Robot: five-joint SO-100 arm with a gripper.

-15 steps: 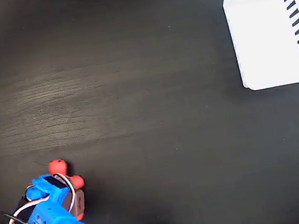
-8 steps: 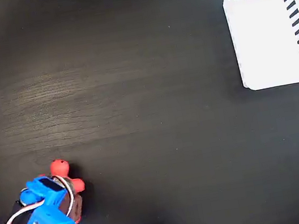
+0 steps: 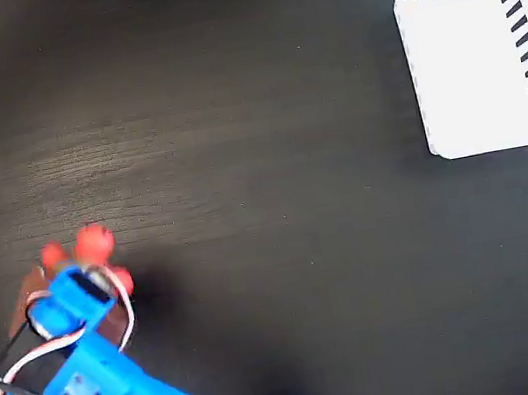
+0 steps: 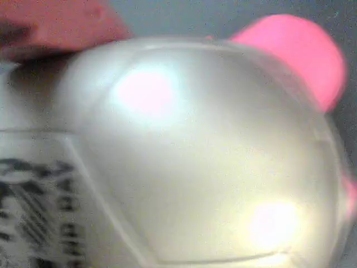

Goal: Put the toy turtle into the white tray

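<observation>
Tray (image 3: 472, 61), white, sits well apart from the toy turtle (image 3: 90, 249).

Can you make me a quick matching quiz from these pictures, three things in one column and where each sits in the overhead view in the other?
Things:
1. toy turtle
2. white tray
3. gripper

Places in the fixed view:
A. upper right of the table
B. lower left, blue, directly over the toy
C. lower left, red-pink parts poking out past the arm

Pairs: 1-C, 2-A, 3-B
</observation>
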